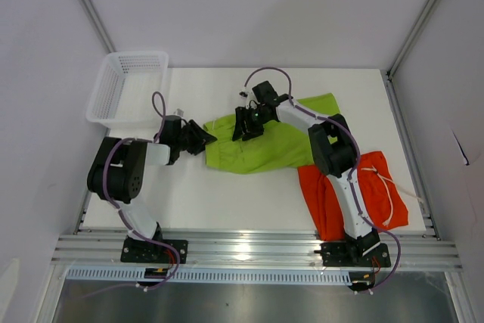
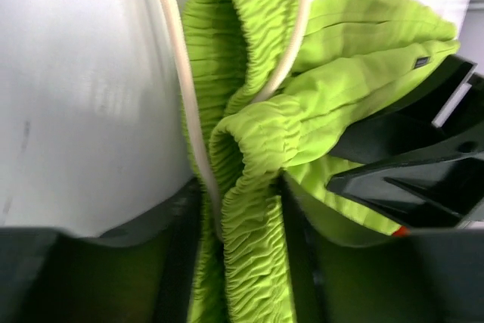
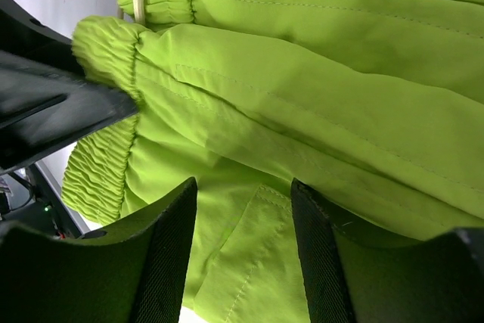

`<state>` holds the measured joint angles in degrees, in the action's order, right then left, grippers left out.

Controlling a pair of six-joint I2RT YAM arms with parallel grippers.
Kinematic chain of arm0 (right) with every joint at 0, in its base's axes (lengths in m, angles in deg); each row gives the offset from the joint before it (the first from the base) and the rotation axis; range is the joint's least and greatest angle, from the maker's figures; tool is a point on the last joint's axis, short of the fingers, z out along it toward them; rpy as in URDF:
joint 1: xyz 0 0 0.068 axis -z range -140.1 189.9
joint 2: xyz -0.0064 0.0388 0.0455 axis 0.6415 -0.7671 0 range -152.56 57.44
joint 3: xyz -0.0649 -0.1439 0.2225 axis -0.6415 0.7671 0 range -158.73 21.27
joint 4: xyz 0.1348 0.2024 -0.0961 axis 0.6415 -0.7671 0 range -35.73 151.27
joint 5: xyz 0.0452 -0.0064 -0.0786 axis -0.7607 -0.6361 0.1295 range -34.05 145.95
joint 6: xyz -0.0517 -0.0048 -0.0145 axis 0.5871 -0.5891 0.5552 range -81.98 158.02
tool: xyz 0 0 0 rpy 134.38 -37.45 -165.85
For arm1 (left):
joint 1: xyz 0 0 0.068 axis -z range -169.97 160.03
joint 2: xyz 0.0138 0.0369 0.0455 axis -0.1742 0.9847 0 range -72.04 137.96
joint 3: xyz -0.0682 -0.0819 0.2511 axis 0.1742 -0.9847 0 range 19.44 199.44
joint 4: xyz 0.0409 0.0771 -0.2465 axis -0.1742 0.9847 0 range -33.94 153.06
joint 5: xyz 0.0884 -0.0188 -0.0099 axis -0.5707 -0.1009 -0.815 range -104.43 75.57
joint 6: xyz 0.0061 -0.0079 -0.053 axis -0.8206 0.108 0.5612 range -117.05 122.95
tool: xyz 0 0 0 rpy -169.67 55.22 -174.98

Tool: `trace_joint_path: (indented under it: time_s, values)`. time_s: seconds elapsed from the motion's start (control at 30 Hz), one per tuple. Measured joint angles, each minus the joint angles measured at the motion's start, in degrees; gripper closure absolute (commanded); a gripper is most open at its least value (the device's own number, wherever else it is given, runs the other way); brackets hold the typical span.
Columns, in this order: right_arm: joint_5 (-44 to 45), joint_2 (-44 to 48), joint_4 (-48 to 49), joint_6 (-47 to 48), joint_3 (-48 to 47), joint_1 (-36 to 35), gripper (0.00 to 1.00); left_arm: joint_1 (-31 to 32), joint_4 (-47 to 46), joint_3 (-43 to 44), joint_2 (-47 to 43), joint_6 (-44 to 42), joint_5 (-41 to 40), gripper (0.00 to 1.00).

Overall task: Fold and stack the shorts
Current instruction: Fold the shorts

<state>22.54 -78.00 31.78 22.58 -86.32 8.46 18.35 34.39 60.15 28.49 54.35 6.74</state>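
The lime green shorts (image 1: 280, 145) lie bunched in the middle of the table. My left gripper (image 1: 203, 140) is at their left end and is closing on the ruffled waistband (image 2: 249, 247), with the white drawstring (image 2: 181, 73) running beside it. A small dark logo (image 2: 421, 61) shows on the hem. My right gripper (image 1: 248, 122) is over the shorts' far edge, its fingers (image 3: 166, 255) part open with green fabric (image 3: 249, 247) lying between them. The orange shorts (image 1: 382, 187) lie at the right, partly under the right arm.
A white mesh basket (image 1: 113, 85) stands at the back left corner of the table. My left gripper's black fingers (image 3: 45, 111) show in the right wrist view, close to the right gripper. Metal frame rails run along the near edge (image 1: 249, 247).
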Motion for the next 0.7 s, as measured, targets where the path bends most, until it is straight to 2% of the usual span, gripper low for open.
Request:
trace_joint_path:
  time_s: [0.17, 0.23, 0.27, 0.57, 0.7]
  values:
    - [-0.3, 0.2, 0.6, -0.9, 0.2, 0.0, 0.40, -0.4, -0.9, -0.1, 1.5, -1.4, 0.2, 0.82]
    - [-0.3, 0.5, 1.2, -1.1, 0.8, -0.1, 0.39, -0.5, -1.4, -0.1, 1.8, -1.5, 0.5, 0.89]
    - [-0.3, 0.8, 1.6, -1.3, 1.3, -0.1, 0.39, -0.5, -1.7, 0.0, 1.9, -1.5, 0.7, 1.00]
    - [2.2, 11.0, 6.7, -2.2, 14.6, 1.1, 0.35, -0.5, -1.4, 0.5, 2.1, -2.4, 1.4, 1.00]
    - [3.5, 16.5, 9.1, -2.5, 19.8, 3.2, 0.33, -0.5, 2.6, 1.2, 0.5, -3.5, 0.7, 1.00]
